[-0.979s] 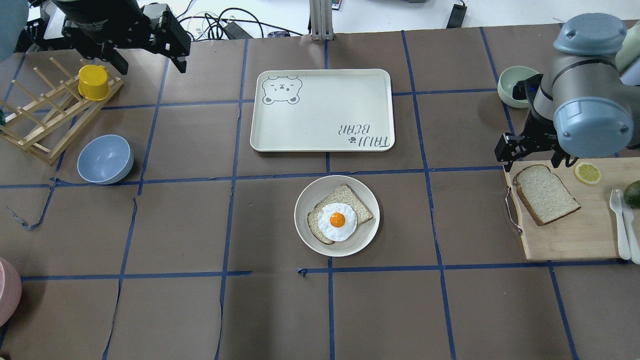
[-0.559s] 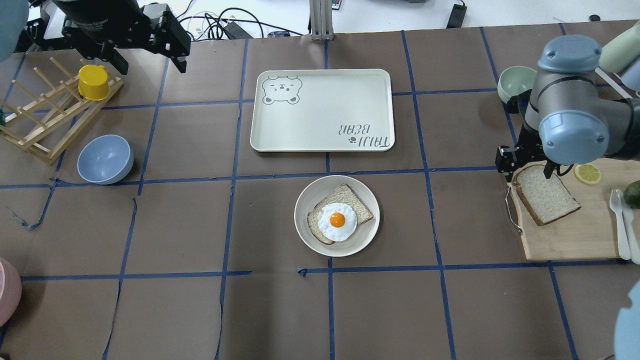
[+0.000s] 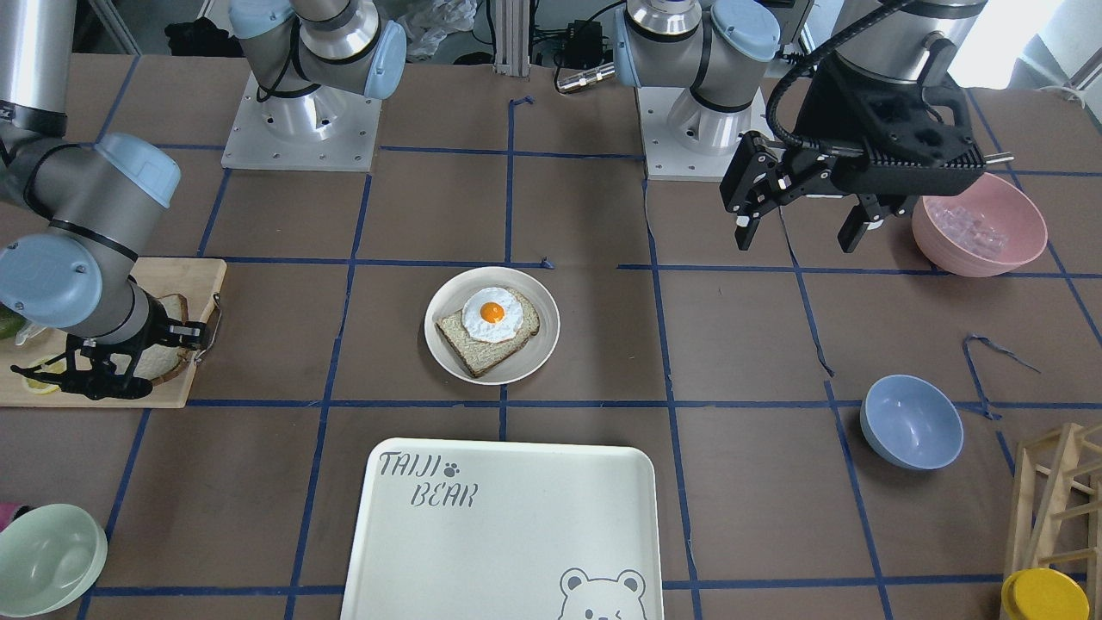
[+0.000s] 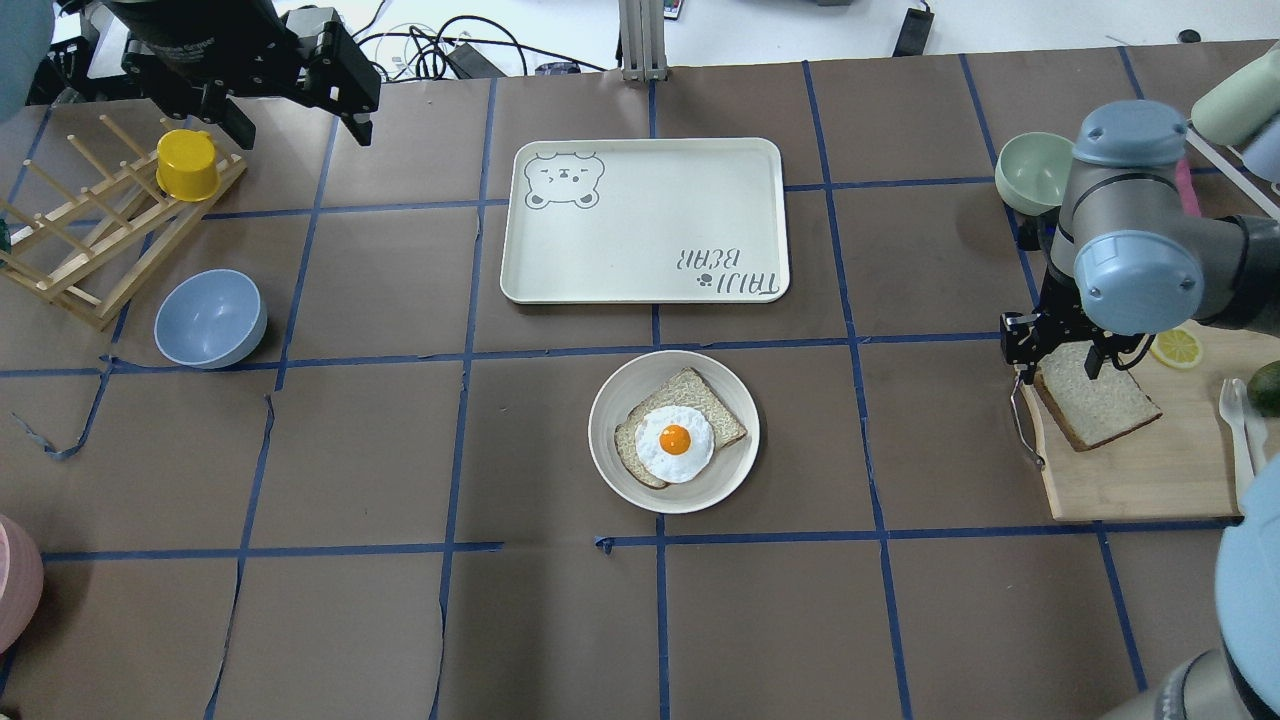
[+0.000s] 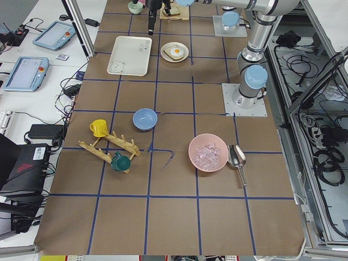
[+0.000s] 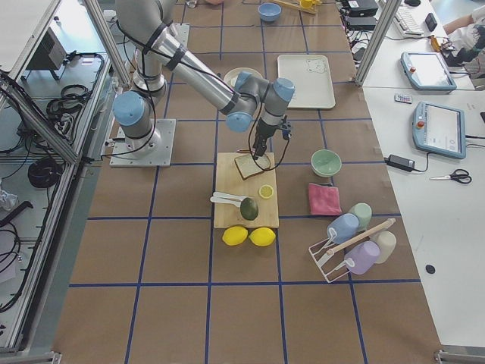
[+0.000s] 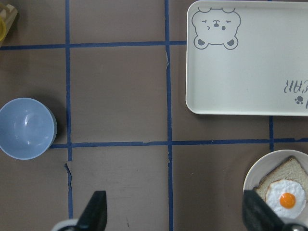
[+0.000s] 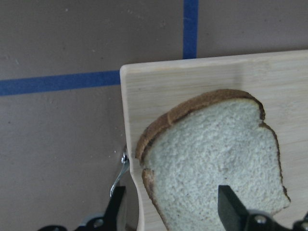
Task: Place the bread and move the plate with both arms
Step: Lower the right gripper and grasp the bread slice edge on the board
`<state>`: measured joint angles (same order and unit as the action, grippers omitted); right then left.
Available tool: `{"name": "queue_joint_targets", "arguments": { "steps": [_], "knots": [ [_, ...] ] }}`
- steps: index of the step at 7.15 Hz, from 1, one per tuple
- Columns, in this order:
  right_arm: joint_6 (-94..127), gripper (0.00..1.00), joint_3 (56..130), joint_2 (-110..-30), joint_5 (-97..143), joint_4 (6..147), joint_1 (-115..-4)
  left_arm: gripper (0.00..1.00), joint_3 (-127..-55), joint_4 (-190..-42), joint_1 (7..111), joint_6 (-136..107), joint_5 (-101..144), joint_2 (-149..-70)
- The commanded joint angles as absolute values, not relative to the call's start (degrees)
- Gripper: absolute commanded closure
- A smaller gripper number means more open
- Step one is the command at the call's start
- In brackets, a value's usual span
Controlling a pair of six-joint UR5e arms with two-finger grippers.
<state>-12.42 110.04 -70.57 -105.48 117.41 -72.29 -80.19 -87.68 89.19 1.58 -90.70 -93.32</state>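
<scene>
The plain bread (image 4: pixel 1100 410) lies flat on a wooden cutting board (image 4: pixel 1140 470) at the right; it also shows in the right wrist view (image 8: pixel 216 159). My right gripper (image 4: pixel 1055 358) is open and low over the slice's rounded far end. In the right wrist view (image 8: pixel 174 209) one finger is over the bread and the other is beside the board's edge. The round off-white plate (image 4: pixel 730 478) sits mid-table and holds a bread slice with a fried egg (image 4: pixel 675 440). My left gripper (image 4: pixel 300 125) is open and empty, high over the table between the blue bowl and the plate.
The cream "TAIJI BEAR" tray (image 4: pixel 645 220) lies beyond the plate. A blue bowl (image 4: pixel 210 318) and a wooden rack (image 4: pixel 90 240) with a yellow cup (image 4: pixel 187 165) stand at the left. A green bowl (image 4: pixel 1030 170) stands near the board, and a lemon slice (image 4: pixel 1175 347) and white cutlery (image 4: pixel 1240 440) lie on it.
My right gripper has moved from the board's far edge towards the robot and down, and now stands over the bread's far end. The left arm has not moved.
</scene>
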Motion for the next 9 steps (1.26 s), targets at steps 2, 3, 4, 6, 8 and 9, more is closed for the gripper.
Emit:
{"name": "queue_joint_targets", "arguments": {
  "steps": [2, 3, 4, 6, 8, 9],
  "knots": [
    [-12.2, 0.41, 110.0, -68.8, -105.9, 117.4, -72.2, 0.0, -80.2, -87.7, 89.1, 1.7, -90.7, -93.3],
    [-12.1, 0.58, 110.0, -68.8, -105.8, 117.4, -72.2, 0.0, -80.2, -87.7, 89.1, 1.7, -90.7, -93.3],
    [-12.0, 0.72, 110.0, -68.8, -105.8, 117.4, -72.2, 0.0, -80.2, -87.7, 89.1, 1.7, -90.7, -93.3],
    [-12.2, 1.0, 110.0, -68.9, -105.8, 117.3, -72.2, 0.0, -80.2, -87.7, 89.1, 1.7, -90.7, -93.2],
    [-12.7, 1.0, 109.5, -69.4, -106.0, 117.1, -72.2, 0.0, -80.2, -87.6, 89.1, 1.8, -90.7, -93.3],
    [-12.7, 1.0, 109.0, -69.8, -106.0, 116.6, -72.2, 0.0, -80.2, -87.6, 89.1, 1.8, -90.7, -93.3]
  ]
}}
